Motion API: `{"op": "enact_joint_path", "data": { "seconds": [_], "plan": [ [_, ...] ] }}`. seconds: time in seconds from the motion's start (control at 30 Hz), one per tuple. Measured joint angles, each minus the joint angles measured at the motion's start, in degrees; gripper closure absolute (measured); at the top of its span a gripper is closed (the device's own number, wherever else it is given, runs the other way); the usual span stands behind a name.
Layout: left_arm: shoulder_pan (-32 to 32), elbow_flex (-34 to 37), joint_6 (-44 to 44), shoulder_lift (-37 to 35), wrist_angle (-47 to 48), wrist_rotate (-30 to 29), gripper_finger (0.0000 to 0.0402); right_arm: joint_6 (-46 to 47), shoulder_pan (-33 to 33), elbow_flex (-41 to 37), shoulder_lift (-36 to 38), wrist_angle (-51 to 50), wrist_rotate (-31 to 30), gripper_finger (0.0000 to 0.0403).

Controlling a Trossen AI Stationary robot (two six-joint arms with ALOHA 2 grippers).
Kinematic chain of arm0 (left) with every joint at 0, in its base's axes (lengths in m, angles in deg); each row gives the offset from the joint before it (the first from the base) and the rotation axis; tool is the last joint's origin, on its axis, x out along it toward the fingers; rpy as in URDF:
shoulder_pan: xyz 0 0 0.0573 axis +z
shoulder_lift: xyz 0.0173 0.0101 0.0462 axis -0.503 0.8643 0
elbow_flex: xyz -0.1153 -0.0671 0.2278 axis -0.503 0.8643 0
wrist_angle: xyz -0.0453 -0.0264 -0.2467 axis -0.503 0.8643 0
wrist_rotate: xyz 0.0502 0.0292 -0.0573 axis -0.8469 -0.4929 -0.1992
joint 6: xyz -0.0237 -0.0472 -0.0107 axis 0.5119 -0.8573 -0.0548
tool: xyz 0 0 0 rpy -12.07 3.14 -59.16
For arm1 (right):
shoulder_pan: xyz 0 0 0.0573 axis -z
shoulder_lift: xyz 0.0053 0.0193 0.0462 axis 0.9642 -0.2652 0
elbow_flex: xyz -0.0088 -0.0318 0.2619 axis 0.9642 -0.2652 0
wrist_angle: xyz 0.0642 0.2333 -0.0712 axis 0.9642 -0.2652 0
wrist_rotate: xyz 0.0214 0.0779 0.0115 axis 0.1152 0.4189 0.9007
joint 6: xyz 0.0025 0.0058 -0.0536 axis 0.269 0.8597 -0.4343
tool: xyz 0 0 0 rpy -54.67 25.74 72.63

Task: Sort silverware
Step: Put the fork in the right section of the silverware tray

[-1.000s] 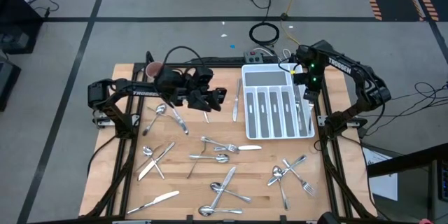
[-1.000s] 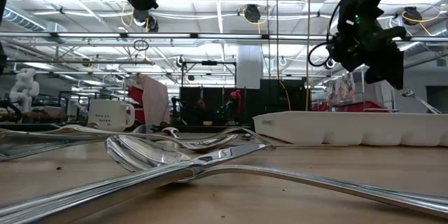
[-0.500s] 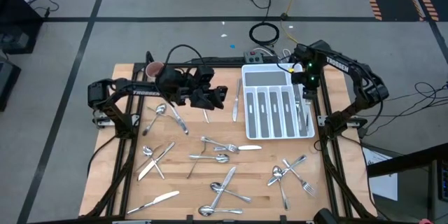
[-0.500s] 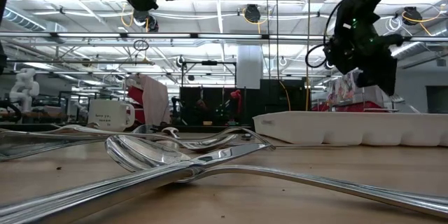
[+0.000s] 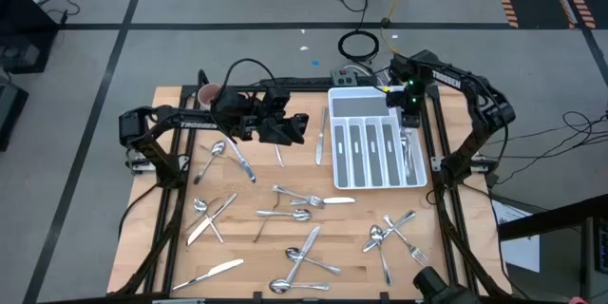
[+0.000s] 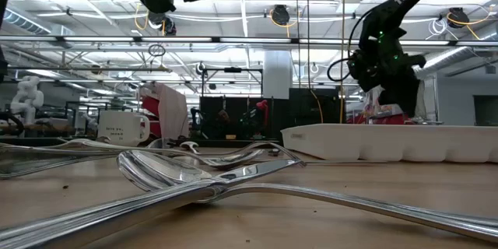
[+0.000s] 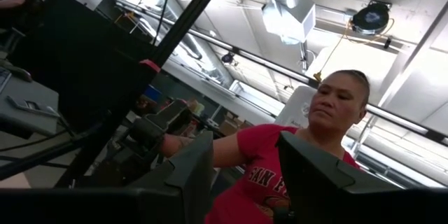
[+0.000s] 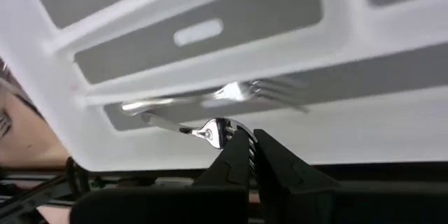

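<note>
My right gripper (image 8: 245,142) hangs over the right-hand slot of the white cutlery tray (image 5: 375,104), shut on a slim piece of silverware (image 8: 183,126). A fork (image 8: 241,92) lies in that slot just beyond it. In the low view this gripper (image 6: 410,109) stands just above the tray's rim (image 6: 373,142). My left gripper (image 5: 296,128) is raised over the table's far middle, open and with nothing in it; its wrist view (image 7: 245,175) looks up into the room. Loose forks, spoons and knives (image 5: 299,198) lie flat on the wooden table. My right gripper pinches the piece's tined end (image 8: 213,132) between its two fingertips. The fingers come from above, pointing steeply down. The piece slants away from the fingers, and its other end (image 8: 145,117) reaches down into the tray's slot next to the fork.
A white-and-pink mug (image 5: 209,93) stands at the table's far left. Spoons (image 6: 179,173) lie close before the low camera. More silverware lies at the near left (image 5: 214,214) and near right (image 5: 394,233). A person in a red shirt (image 7: 280,161) is beyond the table.
My right gripper has sunk and gone toward the table's left, from beside the tray's right edge to over its right-hand slot, staying shut on the piece.
</note>
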Motion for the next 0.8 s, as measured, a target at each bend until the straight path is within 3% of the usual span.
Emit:
{"op": "enact_joint_path", "data": {
  "seconds": [0.37, 0.8],
  "plan": [
    [0.0, 0.0, 0.0, 0.0, 0.0, 0.0, 0.0235, 0.2, 0.0, 2.6, -5.7, -1.6, 0.1, 0.0403],
    [0.0, 0.0, 0.0, 0.0, 0.0, 0.4, 0.0235, 2.0, 0.0, 2.5, -6.1, -0.9, 0.1, 0.0382]
  ]
}}
